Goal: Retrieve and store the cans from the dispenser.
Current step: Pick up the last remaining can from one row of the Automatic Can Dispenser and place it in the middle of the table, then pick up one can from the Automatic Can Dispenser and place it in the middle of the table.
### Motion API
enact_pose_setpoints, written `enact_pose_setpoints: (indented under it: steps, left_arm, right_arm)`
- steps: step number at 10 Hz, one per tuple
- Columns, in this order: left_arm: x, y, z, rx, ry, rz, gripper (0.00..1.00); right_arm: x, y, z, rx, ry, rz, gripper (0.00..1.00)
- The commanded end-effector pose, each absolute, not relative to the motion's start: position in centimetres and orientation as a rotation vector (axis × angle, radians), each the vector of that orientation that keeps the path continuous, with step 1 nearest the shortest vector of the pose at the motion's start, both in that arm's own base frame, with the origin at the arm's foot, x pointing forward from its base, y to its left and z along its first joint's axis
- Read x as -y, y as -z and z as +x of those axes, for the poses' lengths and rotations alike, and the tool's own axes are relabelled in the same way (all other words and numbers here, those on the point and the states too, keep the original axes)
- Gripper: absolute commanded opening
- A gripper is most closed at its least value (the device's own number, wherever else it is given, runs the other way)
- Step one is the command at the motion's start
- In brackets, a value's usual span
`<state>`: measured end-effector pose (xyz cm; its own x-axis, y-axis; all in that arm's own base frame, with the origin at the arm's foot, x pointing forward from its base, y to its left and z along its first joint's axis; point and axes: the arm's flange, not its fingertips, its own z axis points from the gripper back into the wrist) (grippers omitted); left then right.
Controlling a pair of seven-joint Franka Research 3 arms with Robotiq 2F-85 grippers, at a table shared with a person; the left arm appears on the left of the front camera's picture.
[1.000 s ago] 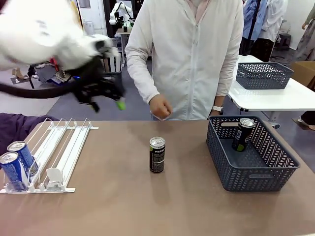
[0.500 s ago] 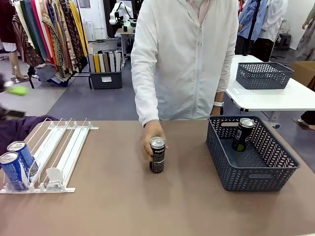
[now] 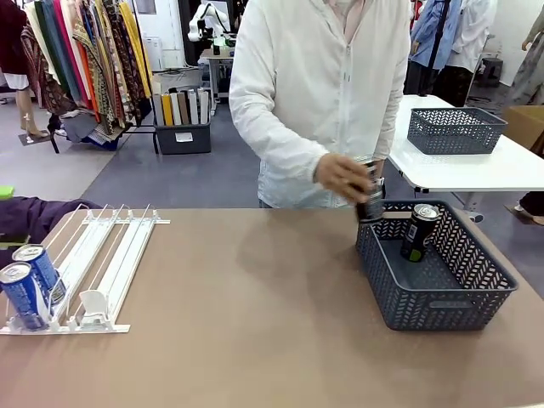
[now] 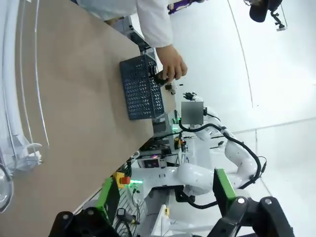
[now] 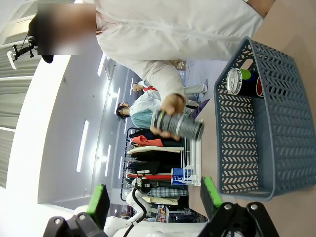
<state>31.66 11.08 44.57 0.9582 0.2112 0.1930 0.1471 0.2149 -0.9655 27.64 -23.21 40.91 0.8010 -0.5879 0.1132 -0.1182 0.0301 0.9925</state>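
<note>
Front view: four cans (image 3: 23, 295), one dispenser (image 3: 119, 259).

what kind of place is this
Probably a lab or test room staged like a shop: a rack of hanging clothes in the background, a can dispenser on the table, and a second white table with a mesh basket.

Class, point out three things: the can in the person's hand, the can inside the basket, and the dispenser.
held can (image 5: 182, 127): right wrist view, its side.
can in basket (image 3: 416, 236): front view, its dark body.
dispenser (image 3: 126, 259): front view, a white lane rail.
</note>
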Motion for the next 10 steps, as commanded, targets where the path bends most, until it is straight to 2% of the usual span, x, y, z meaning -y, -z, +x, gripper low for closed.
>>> enact_pose_setpoints:
  steps: [1,8,9,10]
  left_arm:
    - [-11.2,-46.6,30.8,0.360,-0.037,-1.341,1.00]
    - [-11.2,-46.6,30.8,0.360,-0.037,-1.341,1.00]
    - [-11.3,-46.5,30.8,0.352,-0.031,-1.318,1.00]
    - [-9.7,-47.1,31.2,0.376,0.090,-1.203,1.00]
  right_arm:
    - [23.2,-41.3,27.4,0.577,0.392,1.521,1.00]
    - [23.2,-41.3,27.4,0.577,0.392,1.521,1.00]
    - [23.2,-41.3,27.4,0.577,0.392,1.521,1.00]
    - [23.2,-41.3,27.4,0.577,0.392,1.521,1.00]
